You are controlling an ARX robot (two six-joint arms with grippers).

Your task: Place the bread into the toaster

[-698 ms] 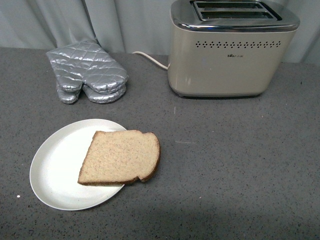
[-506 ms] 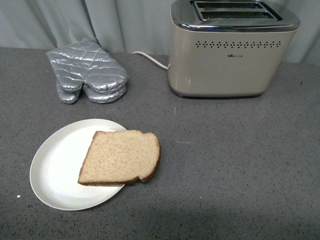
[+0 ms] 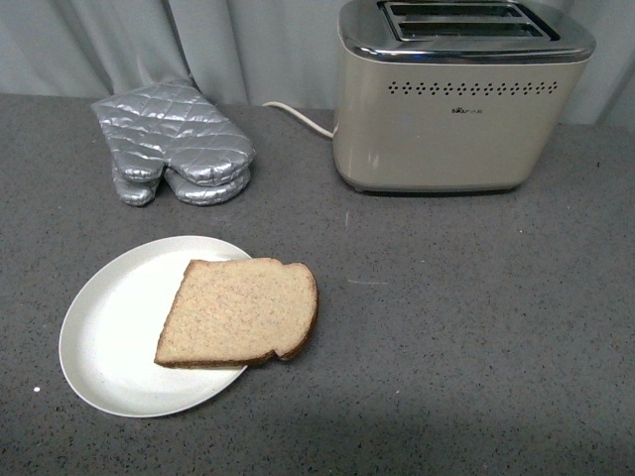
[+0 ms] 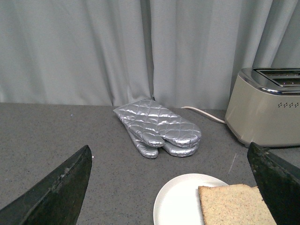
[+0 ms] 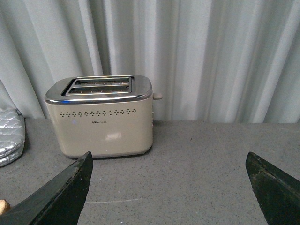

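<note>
A slice of light-brown bread (image 3: 239, 311) with a darker crust lies flat, half on a round white plate (image 3: 109, 327) and half over its right rim. The beige toaster (image 3: 451, 104) with a chrome top and two empty slots stands at the back right, its white cord (image 3: 298, 117) trailing left. Neither arm shows in the front view. My left gripper (image 4: 174, 187) is open and hangs short of the plate (image 4: 176, 201) and bread (image 4: 234, 205). My right gripper (image 5: 171, 187) is open over bare counter, facing the toaster (image 5: 101, 115).
A silver quilted oven mitt (image 3: 174, 144) lies at the back left of the grey speckled counter (image 3: 446, 327). Grey curtains (image 3: 248, 45) close off the back behind the toaster and mitt.
</note>
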